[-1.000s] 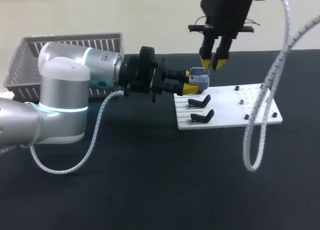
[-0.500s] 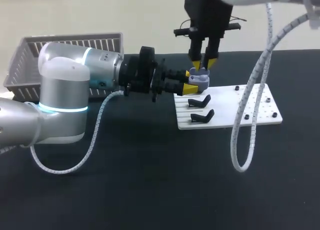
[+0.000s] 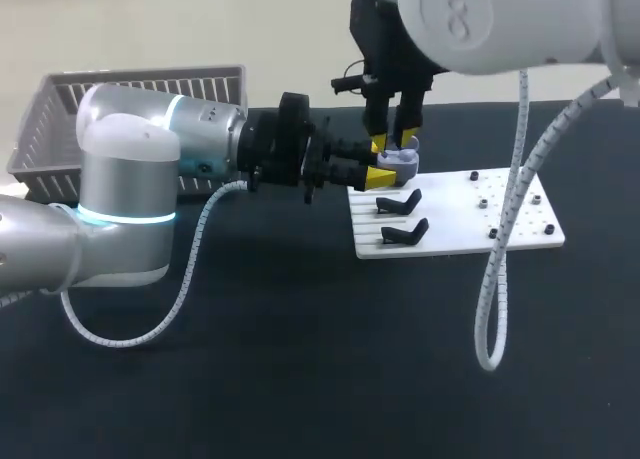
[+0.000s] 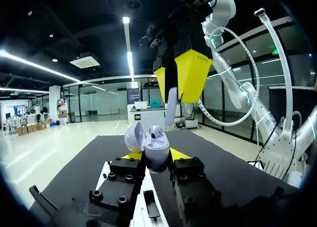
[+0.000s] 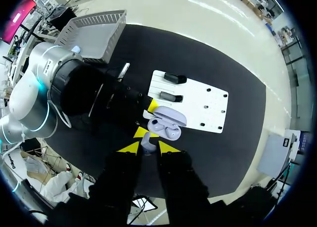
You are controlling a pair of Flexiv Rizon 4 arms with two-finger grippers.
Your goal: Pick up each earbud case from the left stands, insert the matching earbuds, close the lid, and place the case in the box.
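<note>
Head view sets the left gripper point(image 3: 383, 168) level, clamped on the open earbud case point(image 3: 401, 161). The right gripper point(image 3: 395, 142) points straight down just above the case, and what it pinches is hidden here. Left wrist view settles it: a white earbud point(image 4: 171, 106) is nipped between the right gripper's narrow fingers, hanging just over the case, where a second earbud point(image 4: 156, 134) sits beside the raised lid point(image 4: 132, 137). Right wrist view adds a white plate point(image 5: 209, 107) ahead of the right gripper with two black stands point(image 5: 174, 78), and a grey basket point(image 5: 90, 33) beyond the left arm.

Basket point(image 3: 130, 89) left, board point(image 3: 470, 224) right; case point(image 3: 402, 160) in left gripper point(image 3: 384, 167), earbud point(image 4: 171, 107) in right gripper point(image 3: 393, 142) above.
</note>
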